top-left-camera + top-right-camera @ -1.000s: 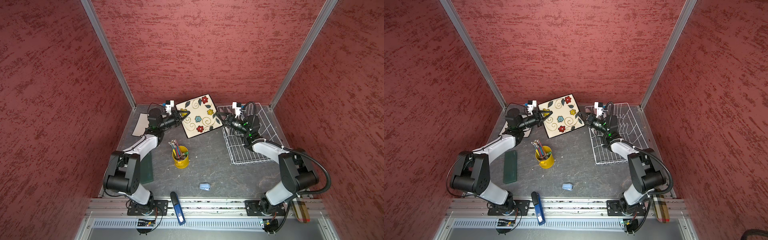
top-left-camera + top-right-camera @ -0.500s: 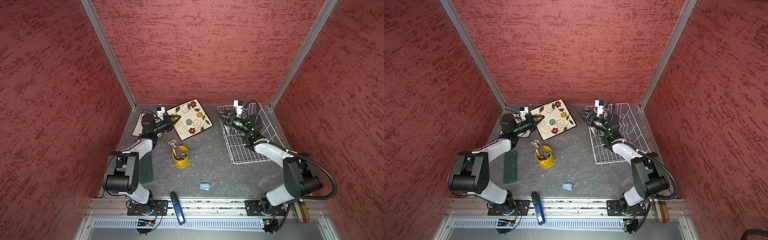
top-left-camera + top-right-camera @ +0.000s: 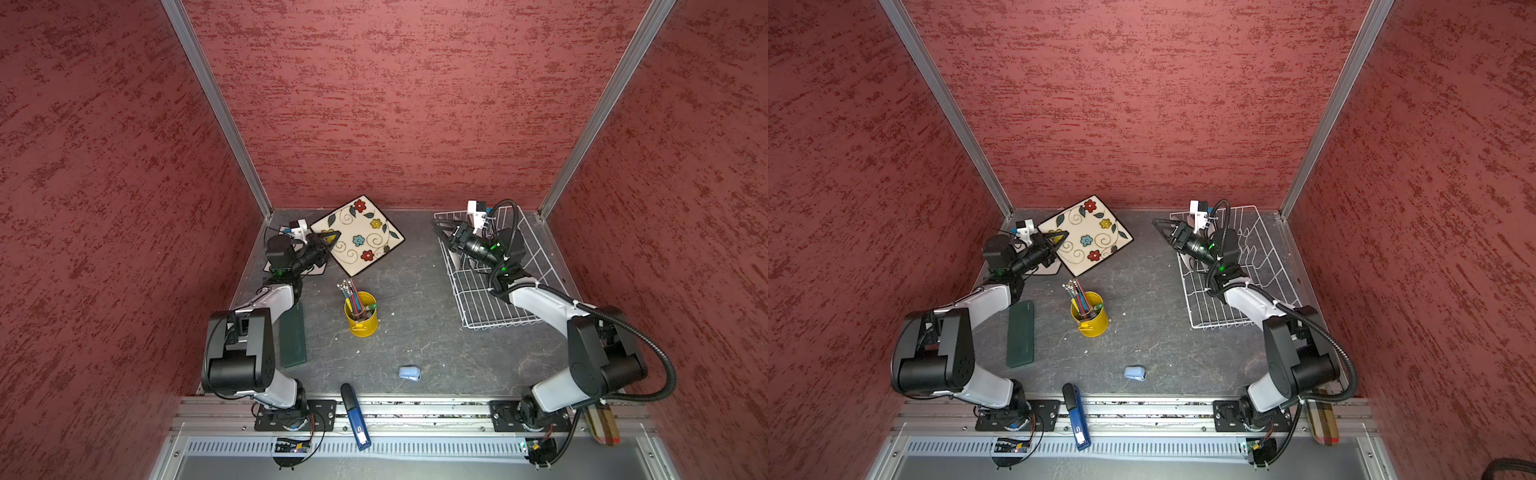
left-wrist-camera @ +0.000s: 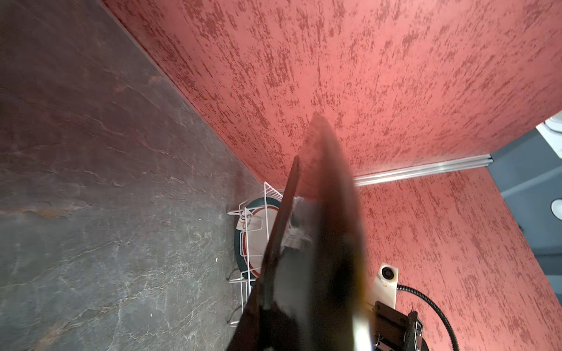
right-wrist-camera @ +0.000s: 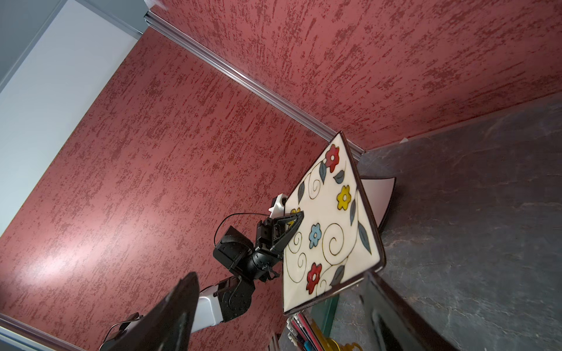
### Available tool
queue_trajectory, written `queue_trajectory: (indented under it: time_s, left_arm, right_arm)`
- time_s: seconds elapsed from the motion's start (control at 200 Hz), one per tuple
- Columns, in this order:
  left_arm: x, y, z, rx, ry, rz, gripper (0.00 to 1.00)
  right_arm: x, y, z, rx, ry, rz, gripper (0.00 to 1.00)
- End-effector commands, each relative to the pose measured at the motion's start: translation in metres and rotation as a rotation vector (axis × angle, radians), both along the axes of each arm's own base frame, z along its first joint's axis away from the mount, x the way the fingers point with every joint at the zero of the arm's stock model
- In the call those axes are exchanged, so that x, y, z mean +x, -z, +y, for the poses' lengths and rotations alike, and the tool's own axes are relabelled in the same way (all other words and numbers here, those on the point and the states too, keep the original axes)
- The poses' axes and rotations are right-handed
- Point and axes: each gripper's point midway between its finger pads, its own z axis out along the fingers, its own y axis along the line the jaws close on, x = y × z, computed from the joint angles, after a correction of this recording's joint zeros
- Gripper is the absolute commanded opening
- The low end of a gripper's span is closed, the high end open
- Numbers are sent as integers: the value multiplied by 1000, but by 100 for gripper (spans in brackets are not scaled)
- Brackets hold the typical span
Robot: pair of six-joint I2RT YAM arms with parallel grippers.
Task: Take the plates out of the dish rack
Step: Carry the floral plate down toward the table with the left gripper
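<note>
The left hand (image 3: 328, 240), clamped on the tilted square plate (image 3: 361, 237) over the table's (image 3: 415, 291) far left corner, should lower it flat before letting go, the right hand (image 3: 1163, 232) gaping above the dish rack (image 3: 490, 307).

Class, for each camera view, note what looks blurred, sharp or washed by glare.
Left wrist view: the jaws blur darkly against the lens, the dish rack behind is sharp. Right wrist view: blurred jaws, crisp flowered plate, pale sheen on the wall. Both top views: evenly sharp.
</note>
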Motion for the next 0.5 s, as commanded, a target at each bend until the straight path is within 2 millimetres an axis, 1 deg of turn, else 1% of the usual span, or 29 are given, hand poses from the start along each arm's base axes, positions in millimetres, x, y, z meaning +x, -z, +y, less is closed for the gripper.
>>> queue_trajectory:
  time_s: [0.0, 0.09, 0.205, 0.281, 0.496]
  left_arm:
    - [0, -55, 15, -28, -72, -188, 0]
    - [1, -50, 25, -28, -114, -170, 0]
    - [3, -43, 44, -32, -191, -153, 0]
    - [4, -41, 54, -31, -218, -146, 0]
    - [6, -31, 88, -29, -315, -119, 0]
  right_arm:
    - [-3, -22, -2, 18, 15, -56, 84]
    - [-4, -23, -2, 19, 15, -57, 85]
    - [-6, -25, -3, 18, 12, -60, 85]
    - [-7, -25, -3, 14, 14, -60, 85]
    - [-9, -23, -5, 7, 21, -59, 85]
